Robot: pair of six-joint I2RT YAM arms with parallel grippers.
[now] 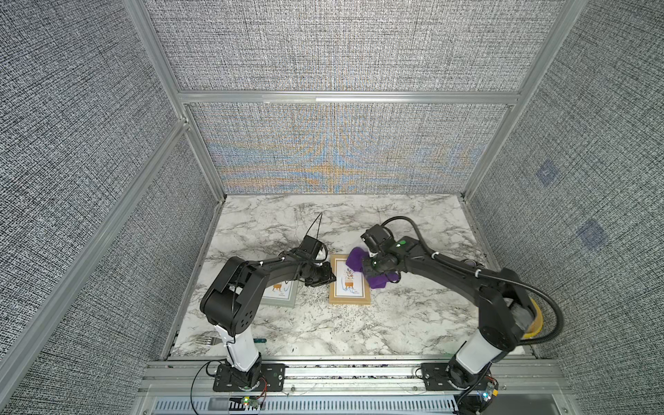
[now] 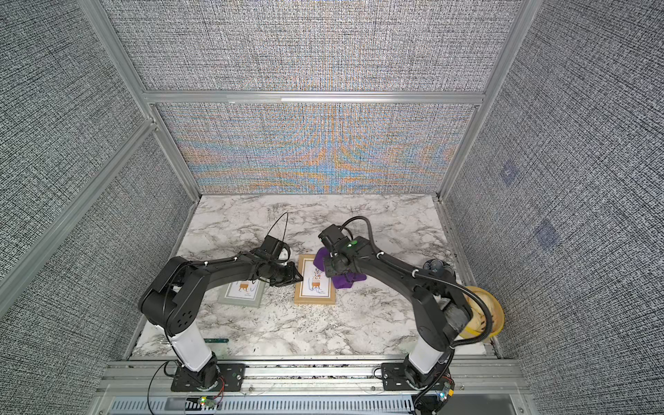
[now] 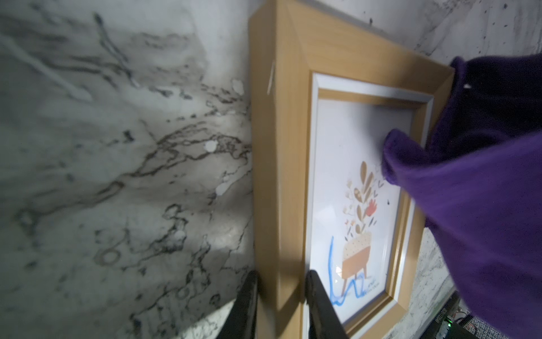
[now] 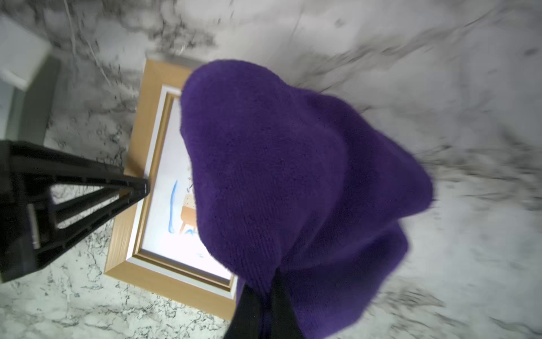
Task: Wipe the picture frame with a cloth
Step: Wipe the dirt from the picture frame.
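You see the picture frame (image 1: 349,287), made of light wood, lying flat near the middle of the marble tabletop (image 1: 323,334), between the two arms. Your left gripper (image 3: 281,305) has its fingers (image 3: 321,305) closed on the frame's left rim, one finger outside the wood and one on the glass side. Your right gripper (image 4: 265,305) has its fingers pinched tight on the cloth (image 4: 278,176). The cloth hangs as a purple bundle over the far right part of the frame, covers that corner and reaches past the right rim. In the left wrist view a fold of the cloth seems to rest on the glass above the printed plant. A blue scribble (image 3: 332,264) on the glass near the left fingers is uncovered. In both top views the right arm's wrist hides much of the cloth and the frame's right side. Just beside the left gripper a second, grey-green frame (image 1: 287,301) lies flat, and the left arm crosses over it and hides its far half. A fork (image 1: 208,338) and a small teal strip (image 1: 259,340) lie near the left arm's base, well apart from the picture frame. At the right edge of the tabletop a yellow round thing (image 2: 492,312) sits behind the right arm, with a dark object (image 2: 436,266) near it; I cannot tell what these are.
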